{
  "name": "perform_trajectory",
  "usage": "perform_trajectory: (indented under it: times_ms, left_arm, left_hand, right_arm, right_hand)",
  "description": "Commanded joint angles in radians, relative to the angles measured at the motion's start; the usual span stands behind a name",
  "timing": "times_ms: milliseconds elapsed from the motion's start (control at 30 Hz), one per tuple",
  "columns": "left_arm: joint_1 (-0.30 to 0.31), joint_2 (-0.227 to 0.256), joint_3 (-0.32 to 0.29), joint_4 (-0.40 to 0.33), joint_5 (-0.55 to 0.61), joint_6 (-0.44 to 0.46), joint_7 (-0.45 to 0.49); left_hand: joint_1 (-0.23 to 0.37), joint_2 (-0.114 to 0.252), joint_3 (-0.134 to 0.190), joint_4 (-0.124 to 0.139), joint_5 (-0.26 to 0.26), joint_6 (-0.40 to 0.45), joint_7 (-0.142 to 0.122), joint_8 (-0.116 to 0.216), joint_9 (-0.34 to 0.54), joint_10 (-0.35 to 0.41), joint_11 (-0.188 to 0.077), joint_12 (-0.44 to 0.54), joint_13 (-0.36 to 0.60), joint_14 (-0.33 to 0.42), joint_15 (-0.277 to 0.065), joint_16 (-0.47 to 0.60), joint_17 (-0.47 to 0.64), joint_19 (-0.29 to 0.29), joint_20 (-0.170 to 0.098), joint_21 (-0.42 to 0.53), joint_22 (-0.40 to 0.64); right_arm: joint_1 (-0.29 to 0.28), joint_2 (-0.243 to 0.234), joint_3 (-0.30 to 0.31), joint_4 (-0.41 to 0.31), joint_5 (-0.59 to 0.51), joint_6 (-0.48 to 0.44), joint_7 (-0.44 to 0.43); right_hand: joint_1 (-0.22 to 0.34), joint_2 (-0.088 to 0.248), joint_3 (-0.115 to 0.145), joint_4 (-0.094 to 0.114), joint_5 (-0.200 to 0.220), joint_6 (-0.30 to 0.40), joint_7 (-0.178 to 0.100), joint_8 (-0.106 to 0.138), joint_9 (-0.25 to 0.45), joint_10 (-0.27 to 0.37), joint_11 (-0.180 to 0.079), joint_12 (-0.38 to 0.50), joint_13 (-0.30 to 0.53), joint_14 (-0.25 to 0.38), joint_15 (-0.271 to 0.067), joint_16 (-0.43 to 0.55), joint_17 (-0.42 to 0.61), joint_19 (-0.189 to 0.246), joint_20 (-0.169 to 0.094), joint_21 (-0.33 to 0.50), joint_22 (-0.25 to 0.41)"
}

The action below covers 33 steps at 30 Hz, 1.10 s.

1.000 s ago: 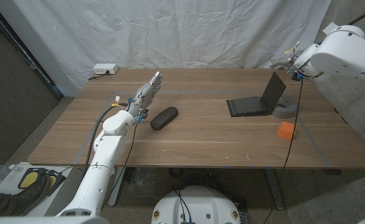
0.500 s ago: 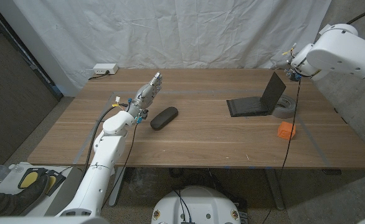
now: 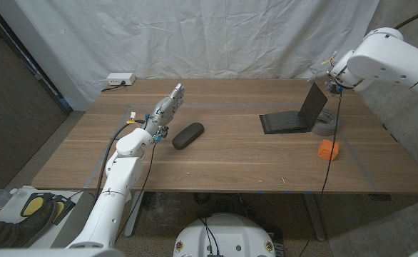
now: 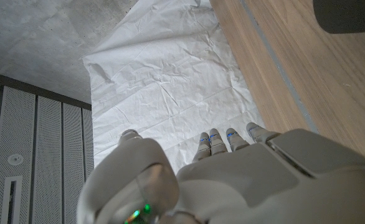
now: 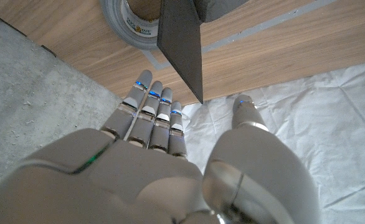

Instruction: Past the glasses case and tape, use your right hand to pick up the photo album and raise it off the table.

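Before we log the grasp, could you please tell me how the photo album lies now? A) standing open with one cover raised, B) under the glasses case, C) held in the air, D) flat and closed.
A: the album rests on the table, one cover upright, right hand just behind it.

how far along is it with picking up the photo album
Early. The right hand has reached the table's far right corner, fingers spread by the album's raised cover, holding nothing. The photo album stands open on the table beside the tape. Gripping and lifting remain. The left hand is idle.
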Motion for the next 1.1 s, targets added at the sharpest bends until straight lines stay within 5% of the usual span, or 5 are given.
perform_trajectory:
  times_ms: [33, 433, 1100]
  left_arm:
    - [0.006, -0.001, 0.001, -0.004, 0.003, 0.011, 0.001]
    - [0.011, -0.009, 0.002, 0.002, 0.002, -0.005, 0.006]
    - [0.009, -0.015, 0.007, 0.025, -0.002, -0.013, 0.010]
  left_hand:
    - [0.011, 0.002, -0.006, 0.002, 0.000, -0.002, 0.003, -0.005, 0.005, -0.013, -0.001, 0.000, 0.005, -0.009, 0.005, -0.001, 0.005, -0.012, -0.054, -0.001, 0.005]
    - [0.013, 0.004, -0.009, 0.002, 0.000, -0.003, 0.002, -0.005, 0.005, -0.015, -0.001, 0.000, 0.005, -0.011, 0.007, -0.001, 0.005, -0.014, -0.053, -0.001, 0.005]
    - [0.015, 0.006, -0.013, 0.002, -0.001, 0.000, 0.003, -0.004, 0.005, -0.015, -0.002, 0.001, 0.005, -0.011, 0.007, -0.001, 0.005, -0.016, -0.049, -0.001, 0.005]
  right_arm:
    - [0.034, 0.029, -0.048, 0.056, -0.036, 0.000, 0.047]
    - [0.035, 0.045, -0.067, 0.088, -0.067, 0.000, 0.076]
    - [0.153, 0.069, -0.210, 0.145, -0.030, 0.000, 0.069]
  right_hand:
    - [0.014, -0.003, 0.006, -0.003, 0.010, -0.003, 0.000, 0.000, 0.003, 0.006, 0.000, -0.002, 0.002, 0.007, -0.008, 0.000, 0.004, 0.011, -0.001, -0.002, 0.002]
    - [0.038, 0.004, 0.014, -0.007, 0.013, -0.014, -0.004, -0.001, 0.003, 0.011, -0.009, -0.002, 0.002, 0.021, -0.017, 0.002, 0.003, 0.026, -0.006, -0.001, 0.002]
    - [0.089, 0.021, 0.033, -0.010, 0.013, -0.007, -0.002, 0.006, 0.004, 0.014, -0.017, -0.004, 0.003, 0.062, -0.041, 0.011, 0.005, 0.071, -0.021, 0.008, 0.004]
